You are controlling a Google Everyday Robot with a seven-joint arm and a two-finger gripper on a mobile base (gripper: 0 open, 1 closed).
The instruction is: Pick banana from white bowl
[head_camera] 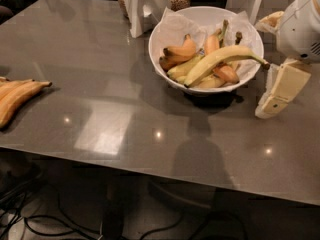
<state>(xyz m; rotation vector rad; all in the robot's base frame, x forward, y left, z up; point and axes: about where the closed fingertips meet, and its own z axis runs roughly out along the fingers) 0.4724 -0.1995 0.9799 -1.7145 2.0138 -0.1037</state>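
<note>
**Banana (222,61) seen lying in the white bowl (151,49), gripper (280,91) held off to the right**

The banana is laid across the top of the pile in the white bowl. It is pale yellow-green and gently curved, and its thin, dark-tipped stem is pointed over the bowl's right rim. Shorter orange-yellow bananas (180,51) are packed beneath and behind it, on crumpled white paper (172,26).

The bowl is set on a grey table (125,84), towards the far right. The gripper is held just beside the bowl's right edge, well above the table and tilted, below the arm's rounded white housing (300,26). No contact with banana or bowl is seen, and the gripper is fully open.

Flat orange-brown bananas (17,96) are seen at the table's left edge, well apart from the bowl.
</note>
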